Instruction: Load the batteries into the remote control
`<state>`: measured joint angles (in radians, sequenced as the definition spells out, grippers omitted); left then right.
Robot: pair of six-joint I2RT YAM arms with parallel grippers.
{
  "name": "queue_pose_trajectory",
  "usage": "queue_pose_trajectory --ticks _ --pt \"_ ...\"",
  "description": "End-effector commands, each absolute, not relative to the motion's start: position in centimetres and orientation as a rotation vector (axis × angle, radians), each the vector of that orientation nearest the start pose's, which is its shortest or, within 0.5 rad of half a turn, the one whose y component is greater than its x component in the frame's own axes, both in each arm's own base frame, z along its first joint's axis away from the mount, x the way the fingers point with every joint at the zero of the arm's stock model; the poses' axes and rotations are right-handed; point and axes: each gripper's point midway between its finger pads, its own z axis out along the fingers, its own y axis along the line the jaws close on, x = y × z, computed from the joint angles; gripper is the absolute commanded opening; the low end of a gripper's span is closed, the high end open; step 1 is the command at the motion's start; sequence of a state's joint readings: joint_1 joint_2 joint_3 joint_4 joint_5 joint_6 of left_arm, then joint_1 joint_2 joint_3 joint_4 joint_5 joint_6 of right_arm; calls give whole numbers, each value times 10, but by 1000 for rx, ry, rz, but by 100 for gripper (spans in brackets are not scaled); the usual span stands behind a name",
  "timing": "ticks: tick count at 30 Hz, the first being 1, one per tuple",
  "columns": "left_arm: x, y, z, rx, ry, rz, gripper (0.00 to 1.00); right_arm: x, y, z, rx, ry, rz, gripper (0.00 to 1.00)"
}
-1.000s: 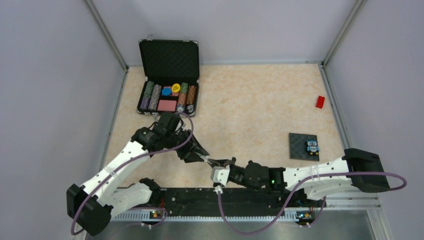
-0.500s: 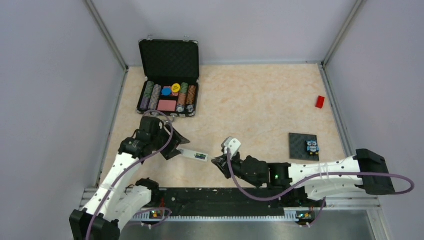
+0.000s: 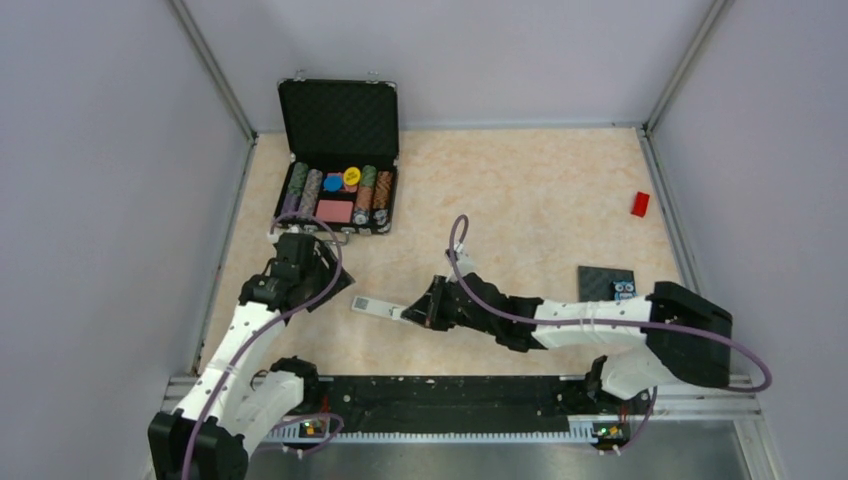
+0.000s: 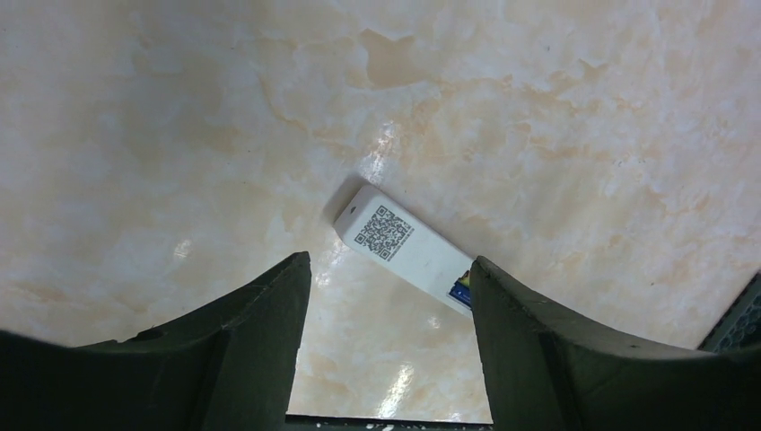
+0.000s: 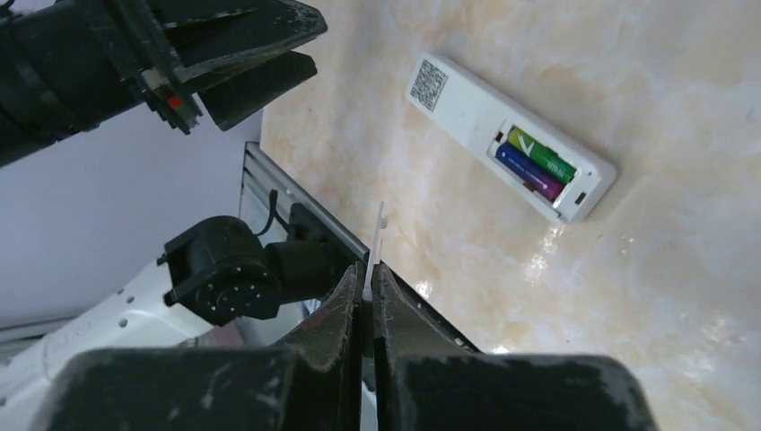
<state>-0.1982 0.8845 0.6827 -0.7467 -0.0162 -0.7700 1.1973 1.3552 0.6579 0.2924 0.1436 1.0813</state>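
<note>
The white remote control (image 3: 378, 307) lies flat on the table, back side up. A green battery (image 5: 542, 156) and a dark purple battery (image 5: 528, 173) lie side by side in its recess. My left gripper (image 3: 336, 287) is open just left of the remote, touching nothing; in the left wrist view the remote (image 4: 408, 246) lies just ahead of the open gripper (image 4: 390, 269). My right gripper (image 5: 368, 268) is shut on a thin white cover plate (image 5: 378, 235), seen edge-on. From above, the right gripper (image 3: 428, 305) is at the remote's right end.
An open black case of poker chips (image 3: 338, 195) stands at the back left. A dark mat (image 3: 598, 290) with a small owl toy (image 3: 625, 291) lies at the right, and a red block (image 3: 640, 204) further back. A black rail (image 3: 440, 400) runs along the near edge.
My left gripper opened, let go of the remote and drew back to the left. The remote now lies on the table. My right gripper swung in to its right end with the plate.
</note>
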Motion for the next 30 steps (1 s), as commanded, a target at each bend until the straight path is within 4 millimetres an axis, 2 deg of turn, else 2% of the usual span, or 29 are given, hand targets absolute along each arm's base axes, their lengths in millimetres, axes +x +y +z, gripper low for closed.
queue_pose_trajectory --ticks 1,4,8,16,18,20,22,30 --pt "224 -81 103 -725 2400 -482 70 138 425 166 235 2237 1553 0" --pt "220 -92 90 -777 2430 -559 70 143 430 155 294 2249 1548 0" --pt "215 -97 75 -861 2476 -582 72 152 432 145 340 2239 1508 0" --pt "226 -110 68 -914 2467 -687 74 165 428 118 431 2279 1467 0" --pt "226 -113 63 -919 2489 -698 76 170 429 114 433 2286 1481 0" --pt "225 -114 57 -938 2515 -691 85 173 429 113 426 2287 1501 0" --pt "225 -114 52 -962 2531 -687 89 175 427 112 423 2289 1501 0" --pt "224 -120 35 -1128 2594 -685 88 182 420 99 426 2321 1487 0"
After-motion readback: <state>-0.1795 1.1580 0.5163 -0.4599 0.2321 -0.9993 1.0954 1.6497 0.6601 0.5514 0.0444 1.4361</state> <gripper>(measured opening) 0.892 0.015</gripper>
